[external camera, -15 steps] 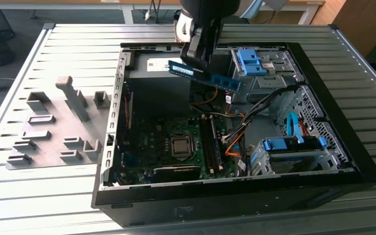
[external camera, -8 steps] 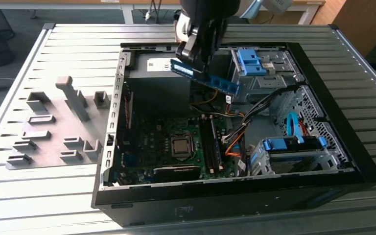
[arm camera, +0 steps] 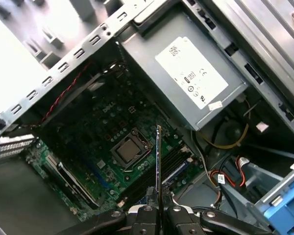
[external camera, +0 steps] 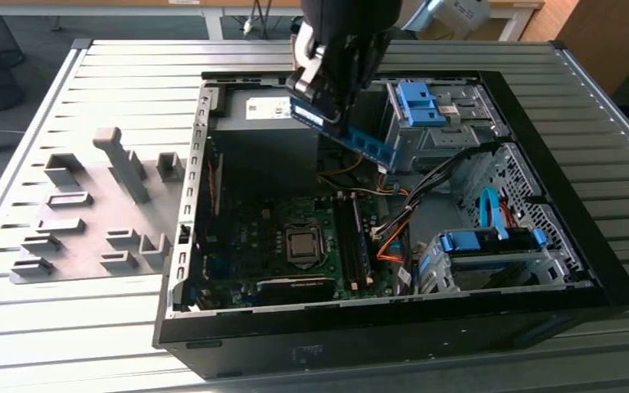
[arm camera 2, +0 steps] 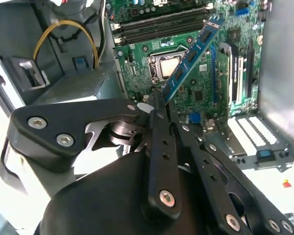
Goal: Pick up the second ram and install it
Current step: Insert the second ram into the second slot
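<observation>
Gripper point(arm camera 2: 159, 110) clamped on the second ram point(arm camera 2: 191, 54), held tilted above the motherboard point(arm camera 2: 196, 78). Risk: misalignment with the memory slots point(arm camera 2: 157, 27) could jam or bend it.

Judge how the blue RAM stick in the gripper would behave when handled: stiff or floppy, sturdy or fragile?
The RAM stick probably is stiff: it juts straight from the gripper, unsagging. Likely light, being thin edge-on in the first wrist view. Exposed chips suggest fragility.
</observation>
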`<state>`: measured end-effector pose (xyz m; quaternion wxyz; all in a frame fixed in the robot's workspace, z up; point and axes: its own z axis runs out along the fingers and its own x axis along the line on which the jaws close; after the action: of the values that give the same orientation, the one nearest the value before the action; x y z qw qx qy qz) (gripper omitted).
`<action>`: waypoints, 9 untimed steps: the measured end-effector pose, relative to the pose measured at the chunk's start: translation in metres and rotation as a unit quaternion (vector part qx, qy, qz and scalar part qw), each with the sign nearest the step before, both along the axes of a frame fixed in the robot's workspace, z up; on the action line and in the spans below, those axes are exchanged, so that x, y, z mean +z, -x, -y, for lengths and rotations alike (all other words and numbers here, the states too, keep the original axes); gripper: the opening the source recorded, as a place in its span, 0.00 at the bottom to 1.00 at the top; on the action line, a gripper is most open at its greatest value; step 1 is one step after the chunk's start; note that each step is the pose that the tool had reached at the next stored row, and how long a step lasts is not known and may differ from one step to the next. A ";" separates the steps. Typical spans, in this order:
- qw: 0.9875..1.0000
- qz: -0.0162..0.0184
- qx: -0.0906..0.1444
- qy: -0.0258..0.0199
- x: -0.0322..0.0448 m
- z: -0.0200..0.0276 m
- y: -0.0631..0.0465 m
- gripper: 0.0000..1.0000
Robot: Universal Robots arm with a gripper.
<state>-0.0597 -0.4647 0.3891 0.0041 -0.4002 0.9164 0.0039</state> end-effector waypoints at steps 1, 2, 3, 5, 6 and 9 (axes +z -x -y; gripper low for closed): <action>1.000 0.000 -0.008 0.000 -0.0002 0.0000 0.000 0.14; 1.000 0.000 -0.017 0.000 -0.0004 0.0000 0.000 0.14; 1.000 0.000 -0.026 0.000 -0.0005 0.0000 0.000 0.14; 0.999 0.000 -0.043 0.001 -0.0008 0.0000 0.000 0.14; 0.999 0.000 -0.051 0.001 -0.0009 0.0000 0.000 0.14; 0.998 0.000 -0.055 0.001 -0.0009 0.0000 0.000 0.14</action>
<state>-0.0597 -0.4647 0.3882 0.0039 -0.3490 0.9371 0.0027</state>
